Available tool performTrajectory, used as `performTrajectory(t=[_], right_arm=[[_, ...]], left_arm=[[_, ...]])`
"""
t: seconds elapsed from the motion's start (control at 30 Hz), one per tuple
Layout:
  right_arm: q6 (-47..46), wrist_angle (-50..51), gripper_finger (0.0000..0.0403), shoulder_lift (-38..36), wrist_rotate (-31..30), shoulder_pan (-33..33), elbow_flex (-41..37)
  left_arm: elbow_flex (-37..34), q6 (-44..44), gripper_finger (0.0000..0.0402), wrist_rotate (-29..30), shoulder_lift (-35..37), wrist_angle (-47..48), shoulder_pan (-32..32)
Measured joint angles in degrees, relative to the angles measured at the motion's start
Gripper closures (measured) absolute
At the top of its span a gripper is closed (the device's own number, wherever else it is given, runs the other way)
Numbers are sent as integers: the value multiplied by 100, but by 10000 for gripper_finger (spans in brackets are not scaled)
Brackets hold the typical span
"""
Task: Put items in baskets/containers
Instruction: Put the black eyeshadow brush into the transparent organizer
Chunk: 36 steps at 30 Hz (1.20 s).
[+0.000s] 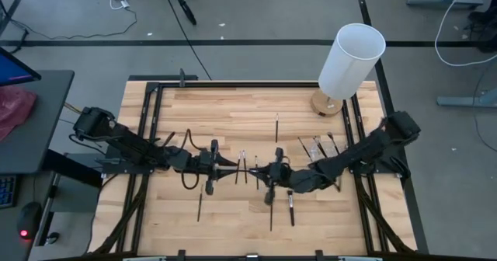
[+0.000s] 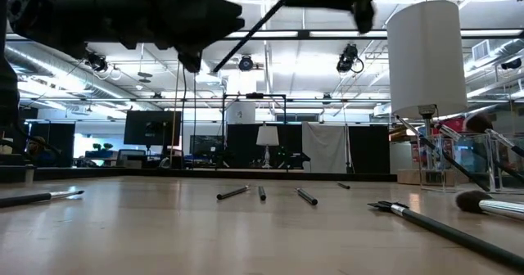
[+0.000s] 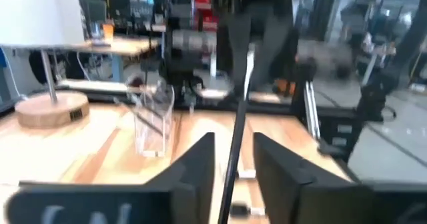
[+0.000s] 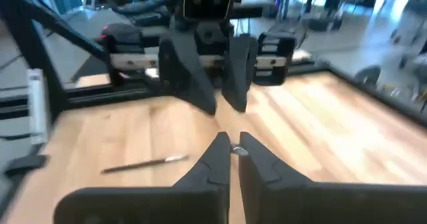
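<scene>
I have a brush [image 3: 235, 127] passing between the two arms above the middle of the table [image 1: 233, 113], well clear of the white lamp [image 1: 351, 59] that stands at the table's far right corner. The right gripper [image 4: 231, 159] has its fingers [image 4: 213, 161] clenched on the brush's silver end. In the left wrist view the shaft runs up the gap between the left gripper [image 3: 233, 164] fingers [image 3: 197, 164], which look parted around it; whether they press on it I cannot tell.

I judge the brush very light, stiff and thin, with a smooth lacquered handle that could twist or slip in a two-point pinch. The bristle tip is the fragile part, so I would hold on the handle or the metal ferrule, never on the hairs.

The clear holder [image 3: 152, 121] stands near the lamp's wooden base, some brushes already leaning in it. It looks light enough to tip or slide if a brush lands hard against its wall.

Other brushes [image 1: 291, 207] lie scattered on the table, nearer my side than the lamp.

I can read no brand, label or writing; a small plate on the lamp base is illegible.
</scene>
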<state>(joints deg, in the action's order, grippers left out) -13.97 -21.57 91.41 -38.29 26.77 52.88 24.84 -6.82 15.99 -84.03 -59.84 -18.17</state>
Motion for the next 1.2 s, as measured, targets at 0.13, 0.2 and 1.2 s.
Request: performTrajectory(t=[0.13,0.2,1.2], right_arm=[[-714,1380,394,-731,6,235,0],[-1038,1991,394,-1059,16,350,0],[-4373,10146,395,-1936,2021,-1036,2044]], left_arm=[[-2,-39,249,59,-2,414,0],[-2,-140,234,73,-2,542,0],[-2,-146,220,481,-9,776,4]])
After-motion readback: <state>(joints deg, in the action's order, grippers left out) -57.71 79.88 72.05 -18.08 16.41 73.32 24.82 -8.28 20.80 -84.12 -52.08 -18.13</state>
